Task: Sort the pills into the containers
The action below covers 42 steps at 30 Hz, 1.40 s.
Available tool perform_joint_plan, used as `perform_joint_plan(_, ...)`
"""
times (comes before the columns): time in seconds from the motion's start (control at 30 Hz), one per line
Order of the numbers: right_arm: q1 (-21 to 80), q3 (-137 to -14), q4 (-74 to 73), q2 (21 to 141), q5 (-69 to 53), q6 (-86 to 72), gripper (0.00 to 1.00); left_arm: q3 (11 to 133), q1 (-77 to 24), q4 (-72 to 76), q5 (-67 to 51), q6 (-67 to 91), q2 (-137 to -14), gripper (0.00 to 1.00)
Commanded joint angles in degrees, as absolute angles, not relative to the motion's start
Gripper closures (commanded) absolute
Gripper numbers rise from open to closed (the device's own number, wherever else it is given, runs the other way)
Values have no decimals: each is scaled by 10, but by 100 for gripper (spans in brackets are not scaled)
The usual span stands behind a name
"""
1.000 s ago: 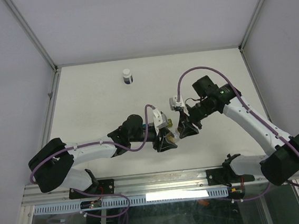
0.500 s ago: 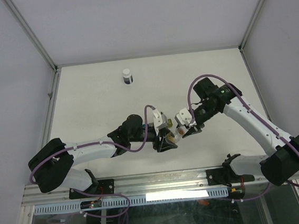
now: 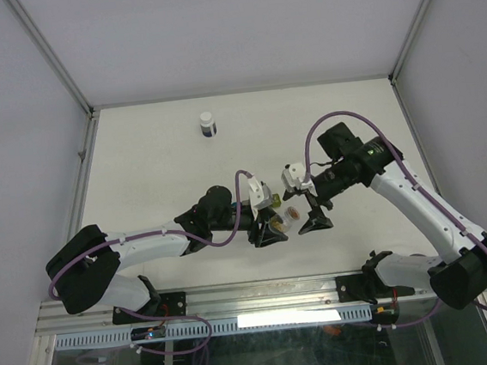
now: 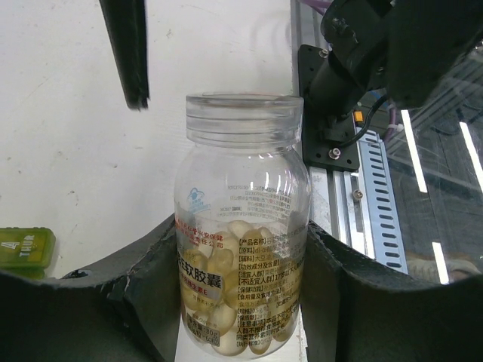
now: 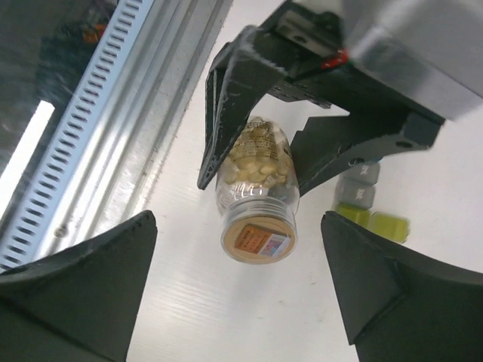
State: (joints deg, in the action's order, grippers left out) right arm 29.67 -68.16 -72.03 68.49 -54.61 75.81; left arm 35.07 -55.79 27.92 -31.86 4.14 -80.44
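My left gripper [image 4: 243,226] is shut on a clear bottle [image 4: 241,196] of pale yellow pills [image 4: 226,264], held well above the table. In the right wrist view the bottle [image 5: 256,204] points its top at the camera, a tan disc with an orange label. My right gripper [image 5: 238,219] stands wide open, one finger on each side of the bottle top and touching nothing. From above, the bottle [image 3: 290,216] lies between the left gripper [image 3: 269,226] and the right gripper [image 3: 308,206]. The containers [image 5: 366,204] show grey and yellow-green cubes behind the left fingers; a green one [image 4: 23,249] lies at the left.
A white-capped dark bottle [image 3: 208,124] stands far back on the white table [image 3: 157,182]. The metal rail [image 3: 263,293] of the near edge runs close in front of the grippers. The containers [image 3: 274,200] sit just beyond the left gripper.
My right gripper, earlier closed round the bottle's top, has opened wide and drawn back a little to the right. The left gripper still holds the bottle in the same place.
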Motion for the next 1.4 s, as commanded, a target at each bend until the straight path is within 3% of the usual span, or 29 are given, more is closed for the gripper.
perform_joint_plan(0.0, 297, -708, -660, 668, -544, 502, 1, 354, -557, 300, -319, 48, -786, 100)
perform_joint_plan(0.2, 298, -671, -613, 692, -489, 360, 12, 360, -556, 308, -312, 53, -788, 100)
perform_joint_plan(0.77, 337, -679, -602, 722, -447, 318, 42, 367, -556, 314, -300, 67, -795, 100)
perform_joint_plan(0.87, 343, -689, -618, 729, -456, 342, 68, 365, -556, 314, -300, 69, -792, 100)
perform_joint_plan(0.9, 344, -694, -628, 731, -459, 351, 93, 364, -557, 314, -301, 69, -791, 100)
perform_joint_plan(0.93, 346, -701, -633, 732, -460, 361, 100, 362, -556, 315, -306, 68, -790, 100)
perform_joint_plan(1.1, 363, -720, -664, 721, -466, 499, 100, 353, -555, 330, -354, 56, -785, 100)
perform_joint_plan(1.37, 372, -741, -726, 707, -475, 1015, 100, 370, -517, 397, -544, 109, -849, 100)
